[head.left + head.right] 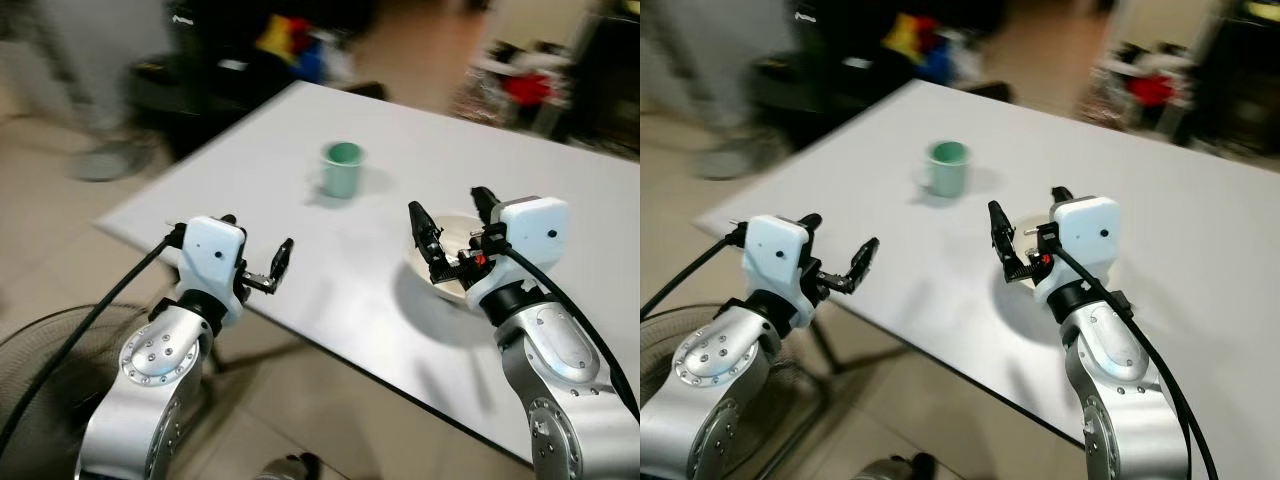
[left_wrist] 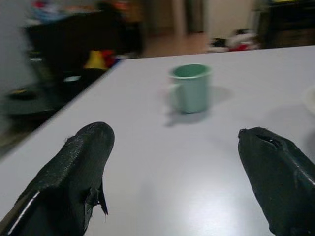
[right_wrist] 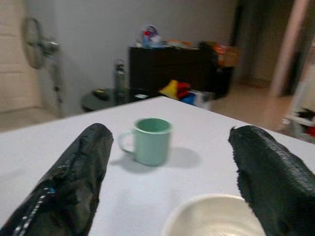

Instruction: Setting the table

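1. The right gripper (image 1: 447,228) hovers over a cream, round, shallow bowl (image 1: 452,283) on the flat white counter (image 1: 560,230). Its jaws stand wide apart, both long black fingers well above the bowl's rim, clamped on nothing. Neither finger touches the rim.
2. The left gripper (image 1: 258,250) hangs at the counter's near left edge, well above the surface. Its jaws are also spread wide and hold nothing.
3. A pale green ceramic mug (image 1: 342,169) stands upright near the middle of the counter, its handle turned toward the robot's left. It is well apart from both grippers and lies ahead of them, between their lines of reach.
4. The bowl sits toward the robot's right, near the front edge of the counter, apart from the mug.
5. Bare white counter stretches between mug and bowl, and widely to the right and far side.
6. The counter's left corner points toward a beige tiled floor (image 1: 40,200). A round fan grille (image 1: 40,350) shows low beside the left arm.
7. Dark furniture (image 3: 167,69) with blurred coloured items stands beyond the counter's far edge.
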{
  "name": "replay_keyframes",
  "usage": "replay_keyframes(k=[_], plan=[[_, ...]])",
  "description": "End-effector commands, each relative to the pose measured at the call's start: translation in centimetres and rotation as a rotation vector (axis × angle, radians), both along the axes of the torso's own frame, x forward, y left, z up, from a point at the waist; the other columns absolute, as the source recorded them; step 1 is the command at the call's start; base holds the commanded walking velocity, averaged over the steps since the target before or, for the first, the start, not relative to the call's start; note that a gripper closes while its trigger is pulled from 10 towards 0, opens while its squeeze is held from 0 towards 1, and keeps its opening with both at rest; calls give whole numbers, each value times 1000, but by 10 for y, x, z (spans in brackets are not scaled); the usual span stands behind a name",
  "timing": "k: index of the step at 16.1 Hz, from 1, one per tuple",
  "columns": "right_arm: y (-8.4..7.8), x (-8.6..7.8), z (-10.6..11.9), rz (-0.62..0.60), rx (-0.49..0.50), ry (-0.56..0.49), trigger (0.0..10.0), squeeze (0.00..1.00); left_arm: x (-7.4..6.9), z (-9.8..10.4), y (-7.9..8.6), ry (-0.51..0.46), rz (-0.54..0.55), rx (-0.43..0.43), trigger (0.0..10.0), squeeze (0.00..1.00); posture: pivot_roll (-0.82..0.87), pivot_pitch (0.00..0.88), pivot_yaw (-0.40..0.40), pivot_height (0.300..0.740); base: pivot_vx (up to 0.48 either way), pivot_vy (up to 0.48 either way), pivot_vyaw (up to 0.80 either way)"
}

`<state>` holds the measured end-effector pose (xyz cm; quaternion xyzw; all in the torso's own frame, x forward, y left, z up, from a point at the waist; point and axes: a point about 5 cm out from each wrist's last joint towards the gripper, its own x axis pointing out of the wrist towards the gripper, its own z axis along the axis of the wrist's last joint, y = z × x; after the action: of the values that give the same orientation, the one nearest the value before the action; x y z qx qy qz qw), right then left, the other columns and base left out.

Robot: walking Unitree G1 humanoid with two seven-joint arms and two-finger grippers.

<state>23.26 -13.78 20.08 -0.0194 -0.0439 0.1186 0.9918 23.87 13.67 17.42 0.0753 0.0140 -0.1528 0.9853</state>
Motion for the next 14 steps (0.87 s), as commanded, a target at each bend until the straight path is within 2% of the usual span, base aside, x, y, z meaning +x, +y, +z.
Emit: replay_keyframes(k=[1, 6, 11, 14], plan=[[4, -1, -5, 23, 28, 42, 10000, 1000, 0, 6, 0, -23, 10, 5, 10000, 0, 112, 0, 46, 740, 0, 0, 800], [13, -4, -17, 110, 31, 123, 10000, 1000, -4, 1, 0, 7, 9, 0, 10000, 0, 118, 0, 36, 740, 0, 0, 800], [16, -6, -22, 131, 41, 144, 10000, 1000, -4, 2, 2, 7, 24, 1, 10000, 0, 135, 0, 22, 740, 0, 0, 800], [16, -1, -23, 158, 38, 145, 10000, 1000, -4, 2, 3, -5, 48, -4, 10000, 0, 154, 0, 5, 740, 0, 0, 800]])
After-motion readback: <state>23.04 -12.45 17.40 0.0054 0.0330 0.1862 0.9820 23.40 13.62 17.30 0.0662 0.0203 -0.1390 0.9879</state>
